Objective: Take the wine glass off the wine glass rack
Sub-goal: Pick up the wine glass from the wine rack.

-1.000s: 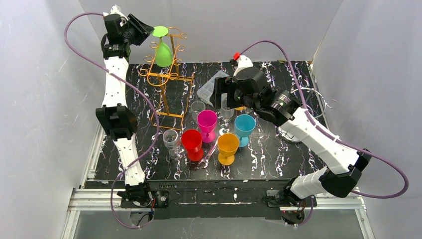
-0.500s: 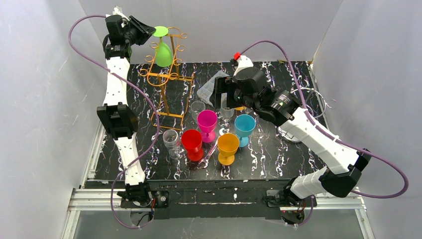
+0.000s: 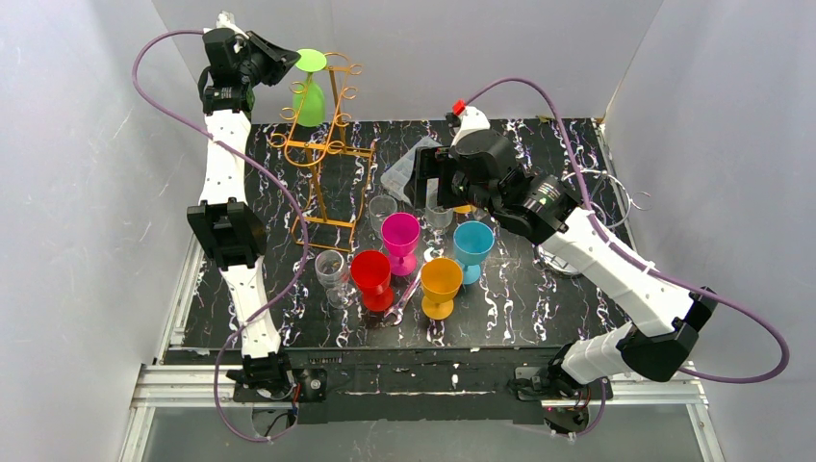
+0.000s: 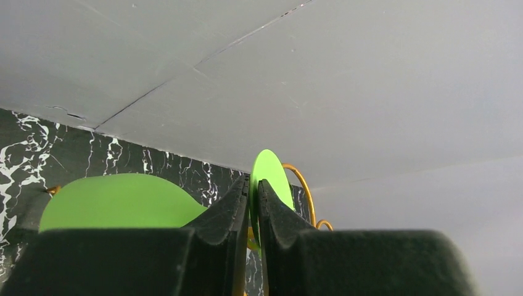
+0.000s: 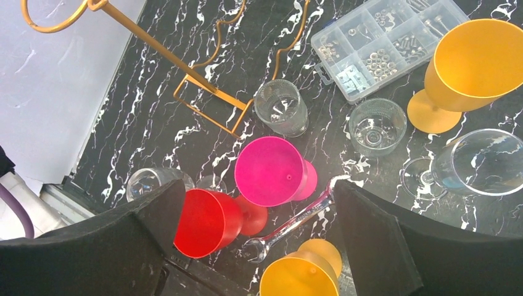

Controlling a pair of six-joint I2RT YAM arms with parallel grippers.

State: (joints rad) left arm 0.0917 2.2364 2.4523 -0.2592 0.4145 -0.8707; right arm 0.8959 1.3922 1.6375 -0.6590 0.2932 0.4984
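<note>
table (image 3: 510,308): black with white lines, partly hidden by arms | wine glass rack (image 3: 327,144): gold, far left, thin wires hard to see | wine glass (image 3: 310,101): green, upside down on the rack top | right tool (image 5: 258,194): wide apart, holds nothing, over the cups (image 5: 271,169) | left tool (image 4: 253,183): clenched on the glass's flat foot, bowl half hidden behind it

Place: a robot test lab, a boxed-in work cell.
Walls: plain white panels (image 3: 87,144) around a black marbled tabletop (image 3: 539,289).
Machines: left arm (image 3: 221,173) and right arm (image 3: 616,269) bolted by a metal rail (image 3: 173,390), purple cables (image 3: 136,67) trailing.
Clutter: screw box (image 5: 382,46), spanner (image 5: 293,219).
</note>
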